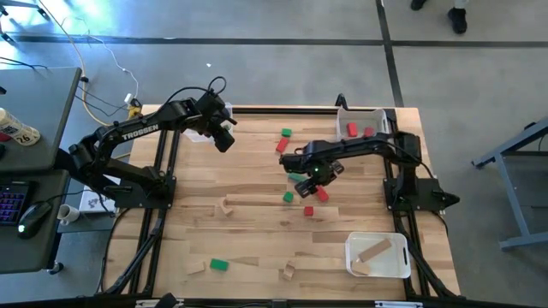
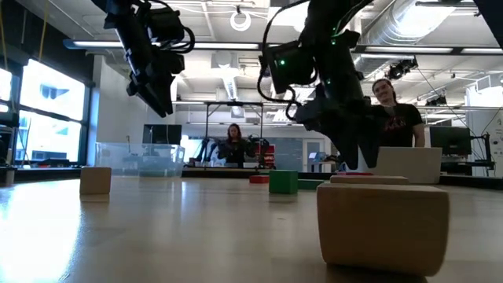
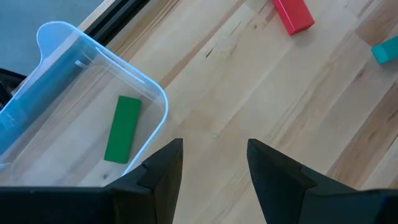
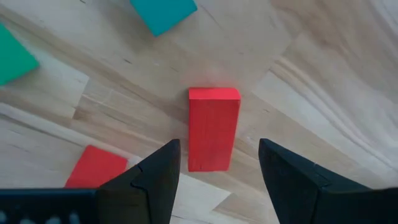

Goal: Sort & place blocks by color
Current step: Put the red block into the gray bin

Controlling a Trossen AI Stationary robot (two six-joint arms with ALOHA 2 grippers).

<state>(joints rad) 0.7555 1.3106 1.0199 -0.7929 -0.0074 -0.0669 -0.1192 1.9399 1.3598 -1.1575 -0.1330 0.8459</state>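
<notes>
Now the right tool (image 4: 214, 168) hangs released over a red wooden bar (image 4: 213, 127), fingers either side of it.

Straight off the right wrist, that red bar lies flat on the light wooden tabletop (image 1: 257, 205), its long axis running out between the two spread fingers, so a drop-and-clench across its narrow width looks like the move. Just beside it sit a second red block (image 4: 93, 167) and two green pieces (image 4: 163, 14) beyond, close enough to crowd one finger. From above, the right tool is mid-tabletop amid that cluster, with the clear plastic bin holding red pieces (image 1: 377, 118) at the far edge, an open run. The left tool (image 3: 213, 163), also spread and empty, waits beside a clear bin holding one green bar (image 3: 122, 129).
</notes>
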